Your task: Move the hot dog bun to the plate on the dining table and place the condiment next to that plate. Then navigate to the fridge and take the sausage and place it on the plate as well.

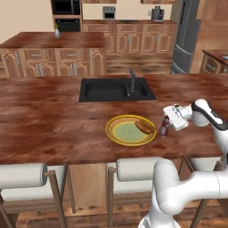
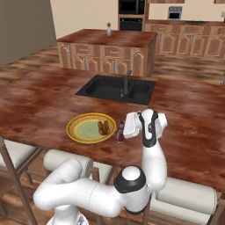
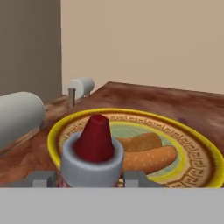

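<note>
**Condiment upright beside the plate**

Condiment stands upright on the counter, just right of the plate and near the front edge. The bun lies on the plate's right side. The gripper sits level at the bottle, a finger on each side of it; whether the jaws clamp it or stand slightly apart I cannot tell.
</note>
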Motion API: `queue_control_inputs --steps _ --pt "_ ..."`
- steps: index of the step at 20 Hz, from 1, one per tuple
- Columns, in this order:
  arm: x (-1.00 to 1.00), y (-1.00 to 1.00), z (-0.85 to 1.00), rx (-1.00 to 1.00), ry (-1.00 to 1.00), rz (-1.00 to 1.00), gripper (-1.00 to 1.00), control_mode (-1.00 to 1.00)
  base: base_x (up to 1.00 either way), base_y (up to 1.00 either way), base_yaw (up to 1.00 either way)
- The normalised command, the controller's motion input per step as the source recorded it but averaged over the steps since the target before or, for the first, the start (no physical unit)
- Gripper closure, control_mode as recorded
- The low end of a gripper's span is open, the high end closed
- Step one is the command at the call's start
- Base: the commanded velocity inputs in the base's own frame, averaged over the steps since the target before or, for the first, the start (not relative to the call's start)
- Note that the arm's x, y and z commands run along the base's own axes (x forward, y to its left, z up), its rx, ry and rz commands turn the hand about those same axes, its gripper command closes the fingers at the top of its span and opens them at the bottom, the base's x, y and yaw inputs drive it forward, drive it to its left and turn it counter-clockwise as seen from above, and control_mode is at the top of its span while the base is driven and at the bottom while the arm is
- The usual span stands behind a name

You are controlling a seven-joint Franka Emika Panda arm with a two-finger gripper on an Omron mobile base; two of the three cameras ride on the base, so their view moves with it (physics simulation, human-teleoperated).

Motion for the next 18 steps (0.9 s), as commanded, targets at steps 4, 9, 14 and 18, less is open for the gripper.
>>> queue_control_inputs --steps 4,9,14,18 --pt "0.09 0.03 -0.22 0.00 0.00 0.00 -1.00 -1.00 0.00 0.00 0.00" --pt "-0.03 0.00 0.06 0.00 0.00 0.00 -1.00 -1.00 0.00 0.00 0.00" --pt "-0.04 0.00 0.32 0.00 0.00 0.00 -1.00 -1.00 0.00 0.00 0.00" --pt "-0.06 0.00 0.57 0.00 0.00 0.00 -1.00 -1.00 0.00 0.00 0.00"
